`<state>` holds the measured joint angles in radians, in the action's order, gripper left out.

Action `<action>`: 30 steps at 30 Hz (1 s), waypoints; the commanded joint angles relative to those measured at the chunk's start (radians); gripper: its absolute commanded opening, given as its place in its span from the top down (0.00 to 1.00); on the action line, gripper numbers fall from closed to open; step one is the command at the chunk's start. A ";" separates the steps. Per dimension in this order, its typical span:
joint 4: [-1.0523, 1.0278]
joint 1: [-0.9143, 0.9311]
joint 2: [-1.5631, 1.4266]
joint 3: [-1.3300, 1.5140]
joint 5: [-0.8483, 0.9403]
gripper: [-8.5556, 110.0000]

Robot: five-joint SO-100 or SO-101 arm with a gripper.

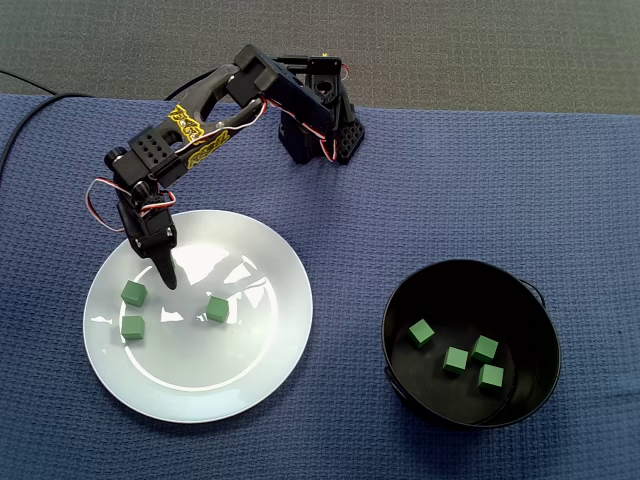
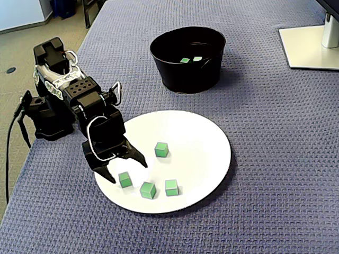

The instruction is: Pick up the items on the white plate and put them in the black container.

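Note:
The white plate (image 1: 200, 372) (image 2: 204, 140) carries several small green cubes. In both fixed views my black gripper (image 1: 160, 262) (image 2: 127, 170) is open and tilted down over the plate's edge nearest the arm. One cube (image 2: 125, 179) lies just at the gap between the spread jaws; the other fixed view hides it under the gripper. Two more cubes (image 1: 134, 292) (image 1: 132, 327) sit side by side nearby (image 2: 148, 189) (image 2: 171, 187). Another cube (image 1: 217, 309) (image 2: 161, 149) lies toward the plate's middle. The black container (image 1: 392, 345) (image 2: 185, 71) holds several green cubes (image 1: 421, 332).
The arm's base (image 1: 320, 125) (image 2: 47, 119) stands on a blue cloth (image 1: 500, 180), with its cable (image 2: 10, 153) hanging off the table edge. A monitor stand (image 2: 310, 45) sits beyond the container. Grey floor borders the cloth behind the base.

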<state>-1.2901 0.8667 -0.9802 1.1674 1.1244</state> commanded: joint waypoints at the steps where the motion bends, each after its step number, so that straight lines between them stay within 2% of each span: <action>1: 0.014 0.009 -0.014 0.005 0.020 0.68; 8: 0.044 0.011 -0.025 0.052 0.037 0.74; 16: 0.094 0.011 -0.041 0.084 0.038 0.93; 24: 0.109 0.025 -0.147 0.066 0.006 0.93; 27: 0.121 0.052 -0.307 -0.038 -0.063 0.93; 30: 0.241 0.091 -0.526 -0.095 -0.192 0.93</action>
<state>-1.1505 0.9097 -1.2118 1.1796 1.0446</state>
